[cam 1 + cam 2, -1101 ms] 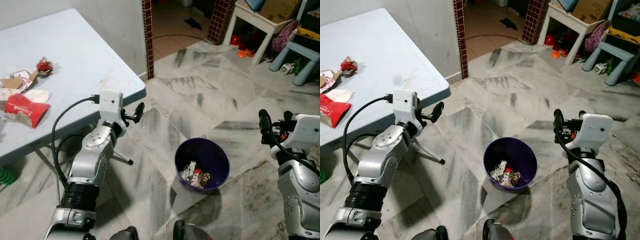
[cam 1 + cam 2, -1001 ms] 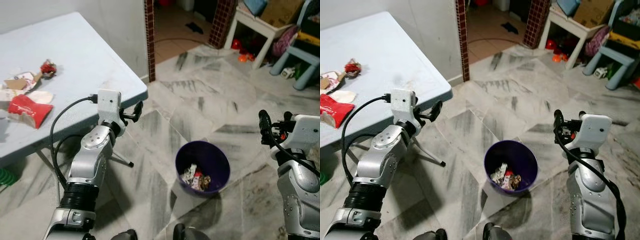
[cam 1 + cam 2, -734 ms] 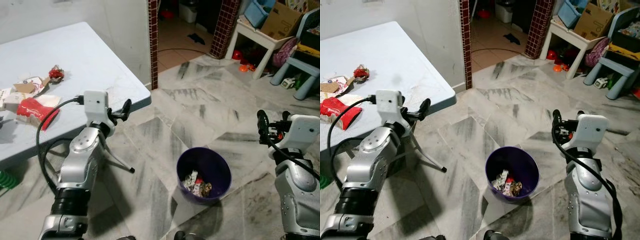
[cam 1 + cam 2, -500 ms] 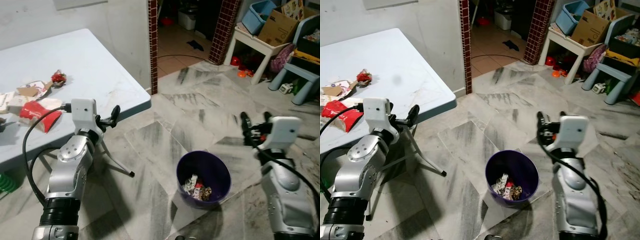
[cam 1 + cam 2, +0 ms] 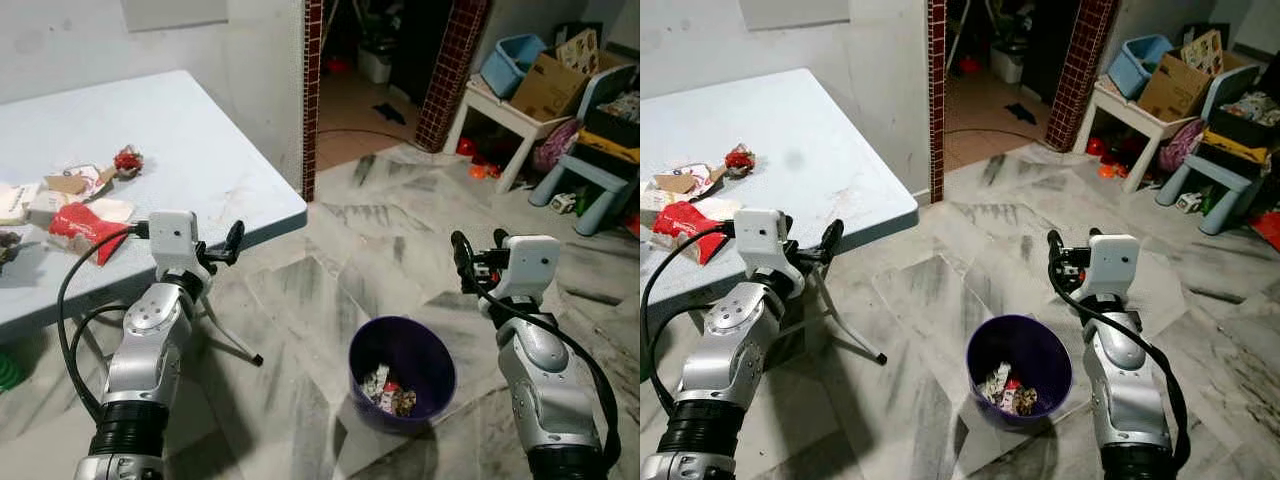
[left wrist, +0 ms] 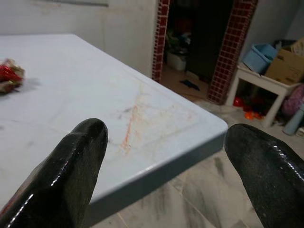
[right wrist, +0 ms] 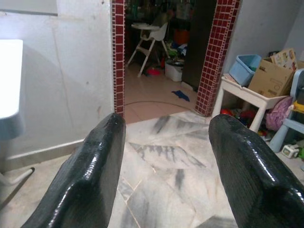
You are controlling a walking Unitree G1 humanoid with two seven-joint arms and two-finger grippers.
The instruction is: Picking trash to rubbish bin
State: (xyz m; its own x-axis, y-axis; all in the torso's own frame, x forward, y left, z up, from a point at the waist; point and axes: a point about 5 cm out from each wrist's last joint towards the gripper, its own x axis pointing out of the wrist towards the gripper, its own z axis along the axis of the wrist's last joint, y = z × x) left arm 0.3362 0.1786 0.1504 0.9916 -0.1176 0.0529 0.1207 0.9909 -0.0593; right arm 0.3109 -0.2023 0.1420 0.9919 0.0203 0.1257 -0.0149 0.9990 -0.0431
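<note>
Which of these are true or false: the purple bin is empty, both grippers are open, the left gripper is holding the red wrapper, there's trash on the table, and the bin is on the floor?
1. The purple bin is empty. False: crumpled trash lies in its bottom.
2. Both grippers are open. True: the left gripper and the right gripper each show a wide gap, nothing between the fingers.
3. The left gripper holds the red wrapper. False: the wrapper lies on the table.
4. Trash is on the table. True: wrappers and scraps lie near its left end.
5. The bin stands on the floor. True.
</note>
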